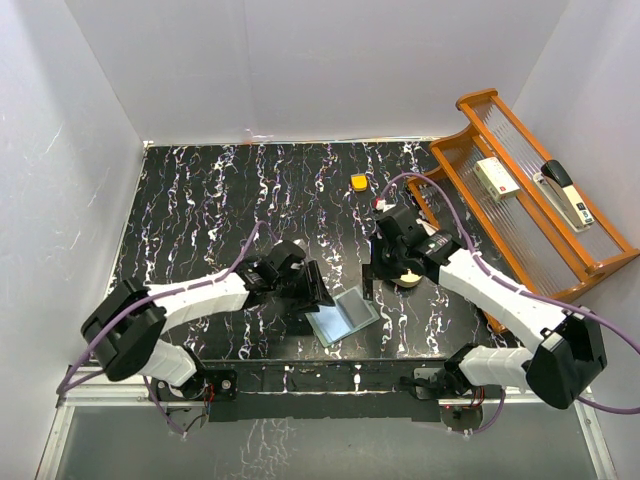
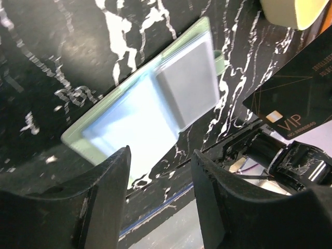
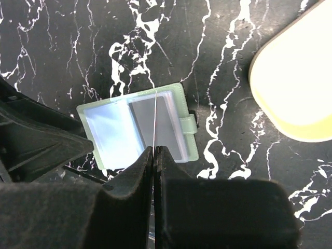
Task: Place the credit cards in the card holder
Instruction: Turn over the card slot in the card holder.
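The card holder (image 1: 342, 315) lies open on the black marbled table, pale green with clear inner pockets; it also shows in the left wrist view (image 2: 150, 104) and the right wrist view (image 3: 135, 129). My right gripper (image 3: 154, 148) is shut on a dark credit card (image 3: 155, 119), seen edge-on above the holder's right half. The same card shows its "VIP" face in the left wrist view (image 2: 295, 98). In the top view my right gripper (image 1: 370, 278) hangs just right of the holder. My left gripper (image 2: 161, 155) is open and empty at the holder's left edge (image 1: 316, 286). One other card shows in the holder's right pocket.
A tan oval dish (image 1: 408, 278) sits under my right arm, right of the holder (image 3: 295, 88). A small orange block (image 1: 359, 182) lies at the back. A wooden rack (image 1: 600, 262) on the right holds a stapler (image 1: 565, 195) and a white box (image 1: 496, 177).
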`<action>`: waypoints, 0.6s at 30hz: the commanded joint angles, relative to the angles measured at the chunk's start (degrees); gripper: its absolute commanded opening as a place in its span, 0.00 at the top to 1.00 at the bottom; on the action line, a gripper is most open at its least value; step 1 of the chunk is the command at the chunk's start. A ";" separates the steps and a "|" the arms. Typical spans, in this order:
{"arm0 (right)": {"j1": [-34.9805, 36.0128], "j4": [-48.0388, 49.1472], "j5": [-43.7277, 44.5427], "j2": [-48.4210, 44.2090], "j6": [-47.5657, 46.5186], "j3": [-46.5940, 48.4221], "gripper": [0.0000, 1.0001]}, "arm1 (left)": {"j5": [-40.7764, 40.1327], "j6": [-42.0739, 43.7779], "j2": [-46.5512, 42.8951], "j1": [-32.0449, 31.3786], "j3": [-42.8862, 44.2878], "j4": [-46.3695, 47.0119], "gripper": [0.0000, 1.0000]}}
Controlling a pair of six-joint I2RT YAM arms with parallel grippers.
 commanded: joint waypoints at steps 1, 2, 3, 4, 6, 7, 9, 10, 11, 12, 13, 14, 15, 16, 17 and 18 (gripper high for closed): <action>-0.08 4.80 -6.05 1.33 -3.63 1.34 1.00 | -4.74 -1.15 -6.40 -0.14 -3.45 -10.15 0.52; -0.13 5.85 -8.18 1.91 -4.45 1.00 1.00 | -4.89 -1.72 -7.44 -0.17 -4.45 -10.23 0.52; -0.08 6.72 -10.52 2.60 -5.23 0.81 1.00 | -4.82 -2.10 -8.23 -0.20 -5.31 -10.17 0.52; -0.13 7.45 -12.35 3.43 -5.98 0.64 1.00 | -4.62 -2.41 -8.72 -0.17 -6.05 -9.90 0.51; -0.11 8.76 -15.10 4.97 -7.23 -0.18 1.00 | -4.17 -2.70 -9.05 -0.16 -7.02 -9.13 0.50; -0.08 9.27 -15.82 5.49 -7.77 -0.64 1.00 | -4.01 -2.97 -9.02 -0.18 -7.42 -8.82 0.50; -0.31 9.21 -16.09 7.74 -9.26 -1.05 1.00 | -3.65 -3.43 -8.52 -0.15 -8.06 -8.19 0.51; -0.47 9.23 -16.00 8.81 -10.02 -1.30 1.00 | -3.34 -3.59 -8.10 -0.22 -8.26 -7.74 0.52; -0.54 9.30 -16.22 9.79 -10.72 -1.46 1.00 | -2.91 -3.59 -7.61 -0.15 -8.35 -7.10 0.54; -0.58 9.46 -16.70 10.77 -11.34 -1.71 1.00 | -2.53 -3.70 -7.15 -0.17 -8.49 -6.45 0.55; -0.59 9.55 -17.52 11.68 -11.72 -1.97 1.00 | -2.28 -3.72 -6.58 -0.21 -8.41 -5.90 0.55; -0.60 9.82 -18.68 12.62 -12.04 -2.29 1.00 | -2.17 -3.62 -6.21 -0.17 -8.23 -5.99 0.56; -0.62 10.09 -20.28 13.31 -12.22 -2.61 1.00 | -2.20 -3.39 -5.79 0.01 -7.82 -6.47 0.56; -0.66 10.46 -21.49 13.70 -12.15 -3.03 1.00 | -2.31 -2.99 -5.62 0.21 -7.35 -7.32 0.57; -0.64 10.86 -22.47 13.91 -11.83 -3.59 1.00 | -2.41 -2.65 -5.64 0.60 -6.92 -8.04 0.58; -0.66 11.48 -23.31 13.97 -11.54 -4.25 1.00 | -2.30 -2.20 -5.93 1.43 -6.59 -8.51 0.58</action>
